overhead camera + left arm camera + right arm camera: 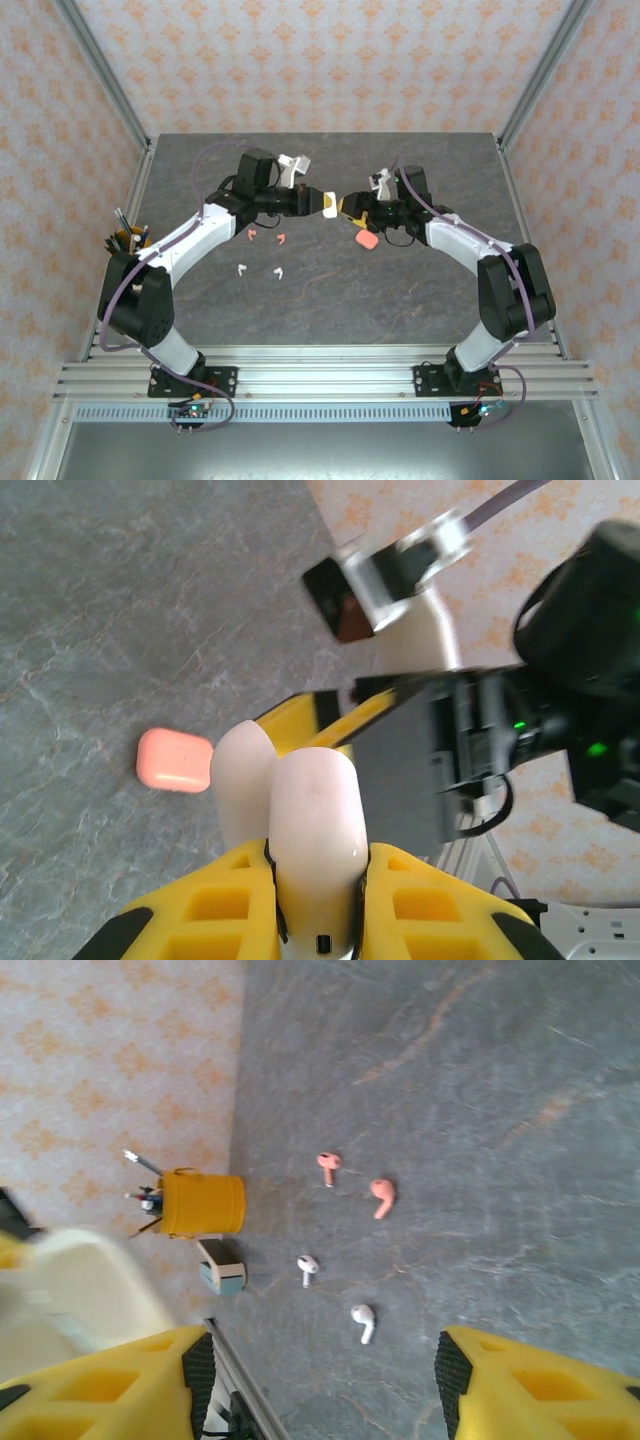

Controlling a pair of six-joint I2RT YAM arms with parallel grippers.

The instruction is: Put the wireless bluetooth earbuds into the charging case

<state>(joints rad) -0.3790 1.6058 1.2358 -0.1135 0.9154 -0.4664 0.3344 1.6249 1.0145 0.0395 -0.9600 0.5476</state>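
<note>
- Pink earbuds (252, 235) (282, 238), two of them, lie loose on the grey stone-look worktop (400, 300), left of centre, near each other but apart.
- White earbuds (241, 268) (276, 272), also two, lie just nearer the arm bases than the pink pair, apart from each other. None of the four sits in a case.
- White case (315, 810) is held up off the worktop, above its middle. In the left wrist view it rises between the yellow fingers as two rounded lobes; I cannot tell whether its lid is open.
- Left claw (322, 203) is clamped on the white case.
- Right claw (349, 207) faces the left one tip to tip. Its jaws are spread wide, with bare worktop showing between them. One finger is close beside the white case; I cannot tell whether it touches.
- Pink case (366, 241) lies on the worktop just beside the right claw, on the side toward the bases.
- Yellow cup (202, 1203) of pens stands at the worktop's left edge, with a small box (222, 1265) beside it.
</note>
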